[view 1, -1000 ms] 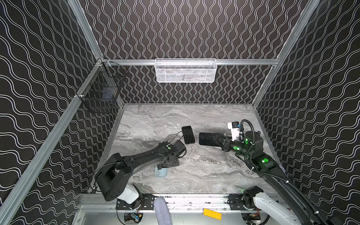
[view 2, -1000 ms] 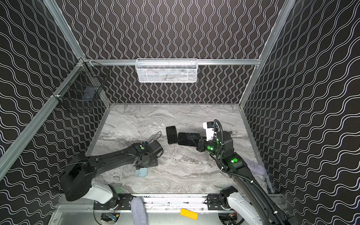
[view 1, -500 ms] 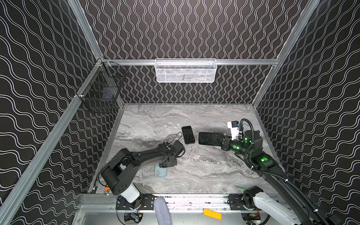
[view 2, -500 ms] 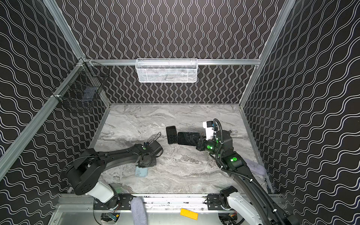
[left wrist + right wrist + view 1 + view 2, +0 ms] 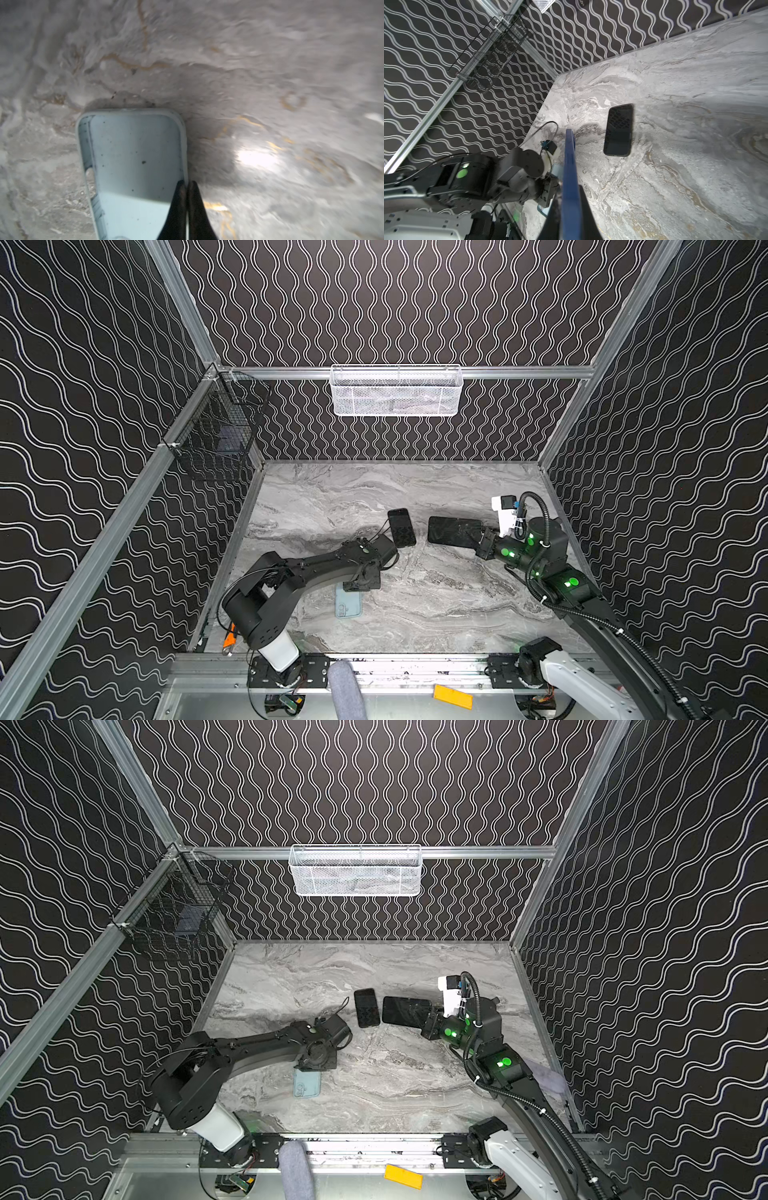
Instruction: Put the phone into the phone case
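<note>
In both top views the phone case (image 5: 348,606) is being steadied by the left gripper (image 5: 360,585), likely for insertion, while the phone (image 5: 453,531) is being held aloft by the right gripper (image 5: 478,537). In the left wrist view the phone case's wall is being pinched between shut fingers (image 5: 180,207). In the right wrist view the phone (image 5: 570,176) is being clamped edge-on.

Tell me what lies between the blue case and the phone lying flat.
Between case and flat phone sits the left arm, left gripper shut on the case's wall; both top views show it.
</note>
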You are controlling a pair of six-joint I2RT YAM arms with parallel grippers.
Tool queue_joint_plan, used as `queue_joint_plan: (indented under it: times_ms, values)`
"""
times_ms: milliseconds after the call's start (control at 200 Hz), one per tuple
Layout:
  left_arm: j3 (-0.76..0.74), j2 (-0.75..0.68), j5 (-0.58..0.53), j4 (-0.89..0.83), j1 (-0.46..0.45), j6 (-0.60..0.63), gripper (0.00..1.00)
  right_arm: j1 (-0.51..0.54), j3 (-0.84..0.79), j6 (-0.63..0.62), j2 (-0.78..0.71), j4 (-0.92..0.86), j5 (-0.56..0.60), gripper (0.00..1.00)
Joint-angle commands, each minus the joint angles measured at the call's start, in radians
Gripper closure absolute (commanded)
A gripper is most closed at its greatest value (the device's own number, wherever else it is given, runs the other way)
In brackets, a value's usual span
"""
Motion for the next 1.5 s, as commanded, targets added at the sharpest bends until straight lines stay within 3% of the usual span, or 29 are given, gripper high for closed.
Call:
queue_joint_plan:
  times_ms: [0,290,455,671,881,1066,1221,1496]
  values:
    - [0.034,-0.032,0.028,0.0,-0.007,0.131,1.0,0.001,0.029,0.001,-0.01,-0.006,0.082,1.0]
    - [0.088,-0.234,0.155,0.076,-0.068,0.49,1.0,-0.028,0.179,-0.034,0.02,-0.176,0.194,1.0]
    - [0.103,-0.285,0.318,0.083,-0.128,0.766,1.0,-0.084,0.215,-0.049,0.008,-0.248,0.23,1.0]
    - [0.099,-0.255,0.224,0.061,-0.251,1.018,1.0,-0.151,0.222,-0.037,-0.018,-0.3,0.186,1.0]
    - [0.16,-0.096,0.253,0.0,-0.323,1.112,1.0,-0.172,0.228,-0.053,-0.043,-0.354,0.193,1.0]
    - [0.178,0.029,0.176,0.037,-0.44,1.183,1.0,-0.188,0.223,-0.058,-0.053,-0.37,0.185,1.0]
    - [0.191,0.101,0.123,0.051,-0.45,1.23,1.0,-0.196,0.234,-0.063,-0.045,-0.373,0.17,1.0]
    - [0.202,0.133,0.133,0.086,-0.444,1.263,1.0,-0.217,0.252,-0.077,-0.021,-0.381,0.159,1.0]
